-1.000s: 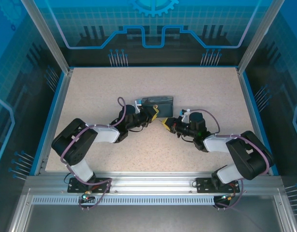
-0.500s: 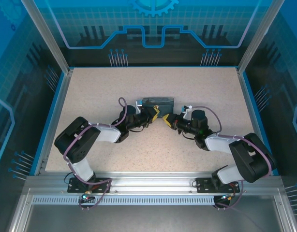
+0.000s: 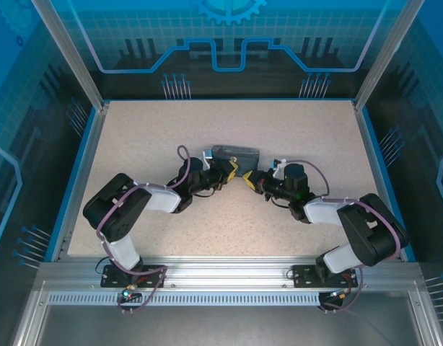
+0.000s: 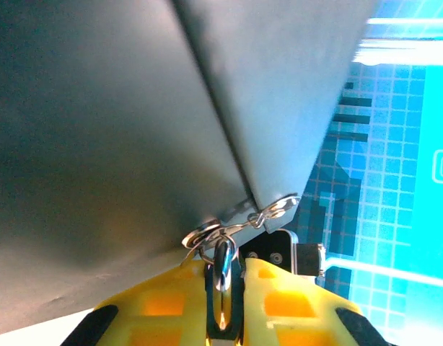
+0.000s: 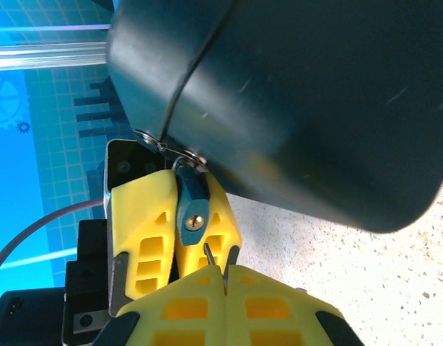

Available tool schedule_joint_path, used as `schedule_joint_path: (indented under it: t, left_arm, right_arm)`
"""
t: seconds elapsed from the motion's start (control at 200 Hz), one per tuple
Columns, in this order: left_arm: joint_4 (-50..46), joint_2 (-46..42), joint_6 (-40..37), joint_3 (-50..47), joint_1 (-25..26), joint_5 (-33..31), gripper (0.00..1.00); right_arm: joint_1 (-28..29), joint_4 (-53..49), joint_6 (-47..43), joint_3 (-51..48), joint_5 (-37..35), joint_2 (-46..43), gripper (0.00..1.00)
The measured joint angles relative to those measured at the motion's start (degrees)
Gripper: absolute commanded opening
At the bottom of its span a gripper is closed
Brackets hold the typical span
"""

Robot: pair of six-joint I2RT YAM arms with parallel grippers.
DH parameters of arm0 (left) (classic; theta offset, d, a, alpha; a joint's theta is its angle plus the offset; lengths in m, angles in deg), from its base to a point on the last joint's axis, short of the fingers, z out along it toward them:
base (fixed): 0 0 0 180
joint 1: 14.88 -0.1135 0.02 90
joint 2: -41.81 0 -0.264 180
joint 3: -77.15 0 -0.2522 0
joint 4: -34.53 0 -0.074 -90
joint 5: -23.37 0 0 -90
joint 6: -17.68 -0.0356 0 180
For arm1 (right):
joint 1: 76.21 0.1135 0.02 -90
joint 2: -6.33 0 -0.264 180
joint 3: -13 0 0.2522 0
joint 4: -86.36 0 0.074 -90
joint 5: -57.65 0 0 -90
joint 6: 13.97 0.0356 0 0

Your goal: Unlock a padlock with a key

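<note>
The small bluish-grey padlock (image 5: 191, 205) hangs by its thin silver shackle (image 4: 223, 258) from the wire rings on the corner of a dark tin box (image 5: 301, 94). My left gripper (image 4: 225, 265) is shut on the padlock, its yellow fingers (image 5: 138, 223) on either side of the body. The brass keyhole faces my right gripper (image 5: 225, 271). That gripper is shut on the key (image 5: 210, 254), whose thin tip sticks out just below the keyhole, short of it. From above, both grippers (image 3: 234, 170) (image 3: 248, 177) meet at the tin's front edge.
The tin box (image 3: 234, 152) lies mid-table, right behind both grippers. Speckled tabletop (image 3: 294, 130) stretches around it, bounded by a blue rim and metal frame posts (image 3: 380, 72). Cables loop over both wrists.
My right gripper has moved up and in with the key, closer to the tin and the left gripper. The left gripper has stayed shut on the padlock, hardly moving.
</note>
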Motion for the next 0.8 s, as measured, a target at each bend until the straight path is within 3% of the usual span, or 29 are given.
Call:
schedule_joint_path:
  t: [0.8]
  left_arm:
    - [1.7,1.0,0.0,0.4,0.4,-0.3,0.00]
  right_arm:
    - [-0.3,0.0,0.6,1.8,0.0,1.0,0.00]
